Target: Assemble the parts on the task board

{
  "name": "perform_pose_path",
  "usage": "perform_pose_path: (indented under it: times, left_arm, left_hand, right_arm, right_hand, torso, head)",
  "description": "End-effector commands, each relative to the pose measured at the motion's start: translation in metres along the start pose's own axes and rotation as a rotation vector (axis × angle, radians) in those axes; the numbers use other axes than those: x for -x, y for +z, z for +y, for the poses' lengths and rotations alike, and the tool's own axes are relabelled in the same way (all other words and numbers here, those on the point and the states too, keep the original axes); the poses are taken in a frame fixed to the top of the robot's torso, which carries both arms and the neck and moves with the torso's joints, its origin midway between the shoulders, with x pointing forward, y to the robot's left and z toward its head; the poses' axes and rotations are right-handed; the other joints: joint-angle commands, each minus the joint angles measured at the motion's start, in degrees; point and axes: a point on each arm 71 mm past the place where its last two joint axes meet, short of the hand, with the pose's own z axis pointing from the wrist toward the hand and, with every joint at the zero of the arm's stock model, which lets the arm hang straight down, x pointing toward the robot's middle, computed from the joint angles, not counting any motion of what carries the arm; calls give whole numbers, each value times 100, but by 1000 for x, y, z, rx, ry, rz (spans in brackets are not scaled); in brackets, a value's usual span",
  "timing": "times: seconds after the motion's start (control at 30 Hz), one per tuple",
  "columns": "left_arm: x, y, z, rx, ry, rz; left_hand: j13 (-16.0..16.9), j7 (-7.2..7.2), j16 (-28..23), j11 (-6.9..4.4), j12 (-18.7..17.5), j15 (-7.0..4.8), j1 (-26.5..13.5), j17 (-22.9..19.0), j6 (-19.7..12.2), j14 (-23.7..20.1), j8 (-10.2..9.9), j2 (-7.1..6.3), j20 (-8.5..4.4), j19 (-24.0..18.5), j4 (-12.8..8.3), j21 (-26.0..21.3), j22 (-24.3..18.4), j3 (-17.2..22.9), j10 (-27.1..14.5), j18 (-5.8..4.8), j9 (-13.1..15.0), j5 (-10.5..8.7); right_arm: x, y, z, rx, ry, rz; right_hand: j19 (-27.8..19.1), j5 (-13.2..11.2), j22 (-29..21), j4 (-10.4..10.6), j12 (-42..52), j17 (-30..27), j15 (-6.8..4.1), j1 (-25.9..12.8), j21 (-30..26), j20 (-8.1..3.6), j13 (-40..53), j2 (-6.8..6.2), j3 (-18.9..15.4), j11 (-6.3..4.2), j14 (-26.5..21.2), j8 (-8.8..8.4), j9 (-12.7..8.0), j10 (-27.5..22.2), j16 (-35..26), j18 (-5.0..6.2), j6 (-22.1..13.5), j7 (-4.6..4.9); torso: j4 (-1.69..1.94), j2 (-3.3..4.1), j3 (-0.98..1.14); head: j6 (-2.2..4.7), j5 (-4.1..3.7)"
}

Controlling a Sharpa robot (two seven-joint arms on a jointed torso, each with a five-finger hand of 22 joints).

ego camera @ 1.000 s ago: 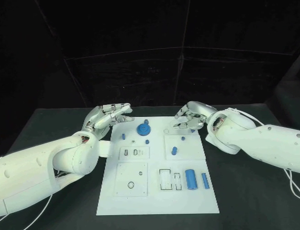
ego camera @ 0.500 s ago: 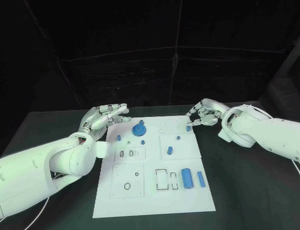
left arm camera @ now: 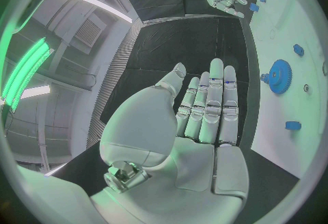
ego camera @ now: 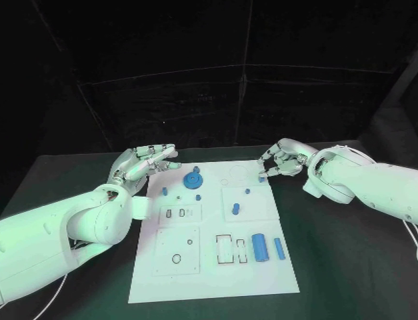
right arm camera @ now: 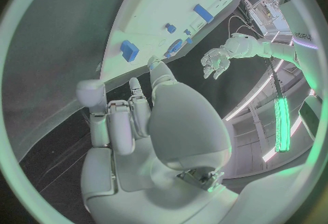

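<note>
White and flat, the task board (ego camera: 213, 267) is lying in the middle of the black worktop (ego camera: 343, 267), with the blue parts spread over it. A blue gear (ego camera: 195, 179) is sitting near the board's far edge, a blue cylinder (ego camera: 260, 247) and a slimmer blue bar (ego camera: 279, 248) are lying side by side on the board's near right part, and a short blue peg (ego camera: 236, 209) is resting near the middle. The left hand (ego camera: 143, 162) is hovering just off the board's far left corner, released, its fingers stretched out straight and close together in the left wrist view and grasping nothing. The right hand (ego camera: 279, 160) is hanging at the board's far right corner with its fingers curled inward; a small blue piece (ego camera: 263, 178) is lying at its fingertips, but I cannot tell whether the hand is grasping it or merely hovering over it.
</note>
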Motion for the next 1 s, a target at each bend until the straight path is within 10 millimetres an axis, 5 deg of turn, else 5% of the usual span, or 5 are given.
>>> perform_pose_path:
  times: [0.03,1.0]
  left_arm:
    - [-2,1,-1,-12,-1,18]
    - [0,2,-1,-11,2,13]
  left_hand:
    - [6,20,-26,-2,7,3,-34,9,36,17,-14,15,-9,35,-7,-30,-7,27,25,38,2,25]
    - [4,20,-31,0,1,4,-39,12,35,18,-17,13,-9,36,-7,-32,-9,27,22,38,1,25]
  right_arm:
    - [-1,-1,0,14,13,31]
    - [-15,3,-8,-23,-18,77]
  right_hand:
    - [-41,29,-4,-34,-18,628,-18,66,-18,13,179,-11,0,-6,425,8,5,-33,-27,-30,0,5]
    - [-32,27,8,-111,-2,647,-32,141,-11,5,202,88,-16,-25,430,82,26,-21,-21,-31,133,-17]
  torso:
    - [9,-6,-5]
    - [10,-4,-13]
  head:
    - [-5,-23]
    - [-81,11]
